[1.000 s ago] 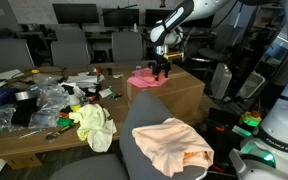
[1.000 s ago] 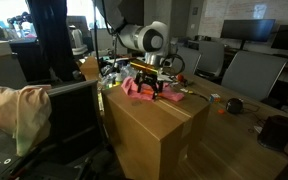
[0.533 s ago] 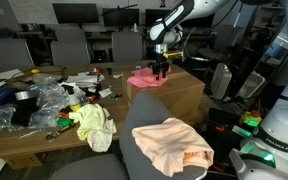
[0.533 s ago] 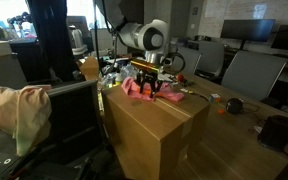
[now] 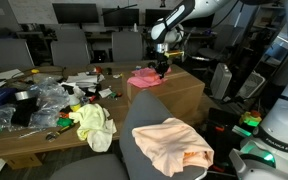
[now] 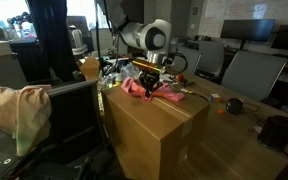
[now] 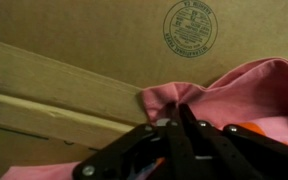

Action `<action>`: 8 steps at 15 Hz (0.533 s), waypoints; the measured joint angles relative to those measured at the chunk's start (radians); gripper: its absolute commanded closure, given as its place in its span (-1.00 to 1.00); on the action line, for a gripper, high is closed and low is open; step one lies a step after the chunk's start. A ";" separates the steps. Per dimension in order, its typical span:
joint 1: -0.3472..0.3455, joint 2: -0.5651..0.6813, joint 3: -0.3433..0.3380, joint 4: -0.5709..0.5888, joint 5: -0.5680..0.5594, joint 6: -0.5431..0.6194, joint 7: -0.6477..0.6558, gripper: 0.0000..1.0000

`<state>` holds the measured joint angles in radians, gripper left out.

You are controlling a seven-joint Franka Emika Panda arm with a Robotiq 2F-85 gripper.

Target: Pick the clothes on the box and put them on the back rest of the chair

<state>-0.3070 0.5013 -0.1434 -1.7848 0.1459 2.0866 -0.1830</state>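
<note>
Gripper (image 7: 176,115) jaws are noted pinched shut on a raised fold of the pink garment (image 7: 249,95), judged light, limp and easily snagged.

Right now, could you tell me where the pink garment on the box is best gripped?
Probably pinch a raised fold near its edge from straight above: the pink garment lies low on the box, and the gripper pinches there.

Two garments show: 1 pink garment (image 5: 144,77), 1 peach garment (image 5: 174,146). There is 1 cardboard box (image 5: 179,98), 1 yellow cloth (image 5: 94,126), 1 rounded grey chair back (image 5: 142,116), 1 gripper (image 5: 162,72), 1 wooden table (image 5: 29,140).
</note>
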 measured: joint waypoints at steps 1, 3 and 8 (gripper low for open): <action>-0.001 0.000 0.000 0.000 0.002 -0.001 0.000 0.96; -0.004 -0.003 0.000 0.000 0.010 -0.004 -0.005 0.96; -0.022 -0.073 0.000 -0.016 0.044 -0.015 -0.063 0.96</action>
<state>-0.3289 0.4280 -0.1433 -1.8010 0.1901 2.0720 -0.2465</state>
